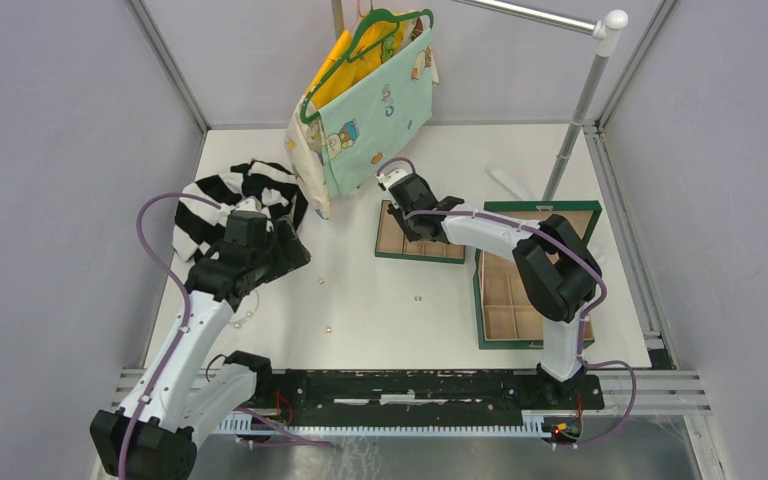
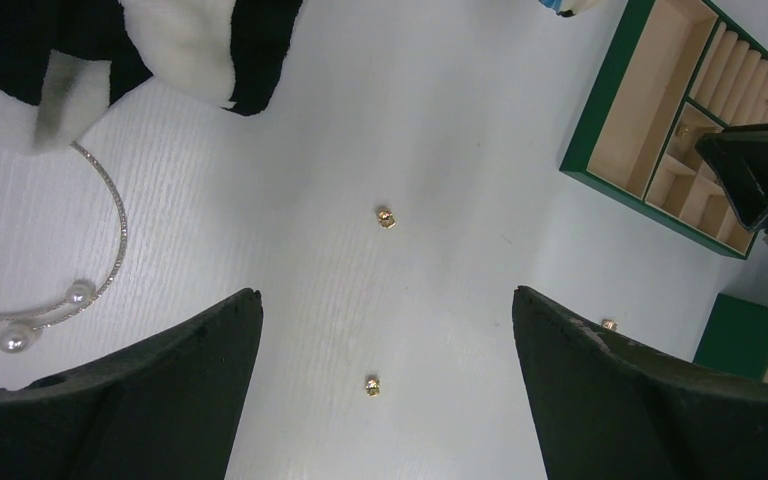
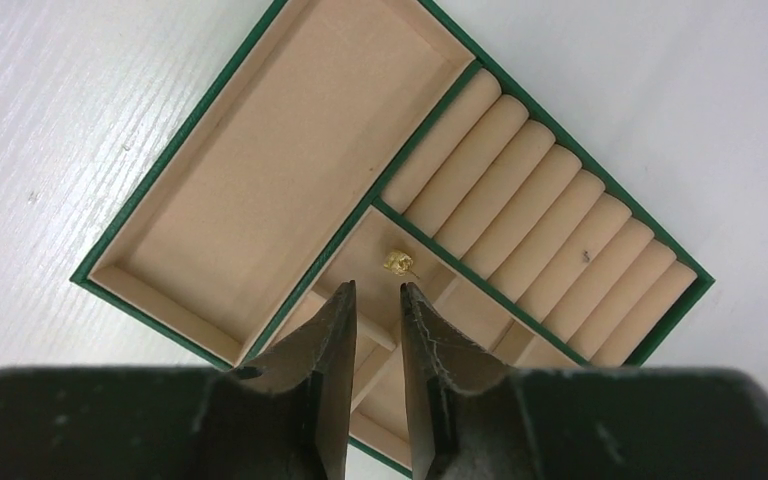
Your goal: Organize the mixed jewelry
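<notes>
Loose pieces of the mixed jewelry lie on the white table. One gold piece [image 2: 371,384] sits below my left gripper [image 2: 385,292], which hangs open and wide above it. Another gold piece [image 2: 386,216] lies farther out, and a third [image 2: 608,324] peeks past the right finger. A thin pale bangle with pearl ends [image 2: 80,298] curves at the left. My right gripper [image 3: 378,286] hovers over the green tray [image 3: 270,190], its jaws a little apart with nothing between them. A gold piece [image 3: 397,263] rests in a small compartment just beyond its tips.
A black-and-white striped garment [image 1: 235,205] lies behind the left arm. Clothes on a green hanger [image 1: 370,100] hang from a metal rail [image 1: 580,100] at the back. A green box with tan compartments [image 1: 510,300] stands at the right, under the right arm.
</notes>
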Controlling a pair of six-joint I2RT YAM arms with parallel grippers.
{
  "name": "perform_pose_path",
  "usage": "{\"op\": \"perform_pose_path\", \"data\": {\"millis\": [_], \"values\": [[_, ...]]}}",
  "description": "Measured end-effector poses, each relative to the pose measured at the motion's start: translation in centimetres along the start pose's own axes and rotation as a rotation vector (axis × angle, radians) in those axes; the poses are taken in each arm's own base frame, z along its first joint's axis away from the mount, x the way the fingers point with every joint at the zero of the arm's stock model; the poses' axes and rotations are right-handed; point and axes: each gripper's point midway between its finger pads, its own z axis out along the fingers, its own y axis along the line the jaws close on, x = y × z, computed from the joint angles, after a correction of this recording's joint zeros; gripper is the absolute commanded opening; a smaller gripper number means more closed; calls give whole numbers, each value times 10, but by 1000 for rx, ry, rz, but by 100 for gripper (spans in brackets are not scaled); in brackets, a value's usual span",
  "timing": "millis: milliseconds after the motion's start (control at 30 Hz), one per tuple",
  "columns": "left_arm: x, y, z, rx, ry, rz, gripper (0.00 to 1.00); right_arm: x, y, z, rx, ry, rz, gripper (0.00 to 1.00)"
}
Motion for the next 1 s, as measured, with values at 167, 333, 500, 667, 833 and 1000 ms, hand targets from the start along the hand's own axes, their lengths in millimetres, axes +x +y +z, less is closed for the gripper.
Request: {"op": "perform_pose_path", "data": {"millis": [167,333,500,667,833,1000], "values": [[2,1,3,-11,14,2,100,2,-2,-18,-8,-21,2,30],[9,-2,6,-12,21,33,100,-4,11,-59,-44,-105,-13,32],[30,-10,7,-17,7,85,100,18,54,-87,-134,-141,-56,33],[52,-28,7,-1,16,146,100,81,73,-88,-188,-40,-62,39],[68,-24,23,-74,77,155,100,116,74,-83,-199,37,-19,42],[62,-26,24,-86,65,157,100,117,78,-83,-209,38,12,41]]}}
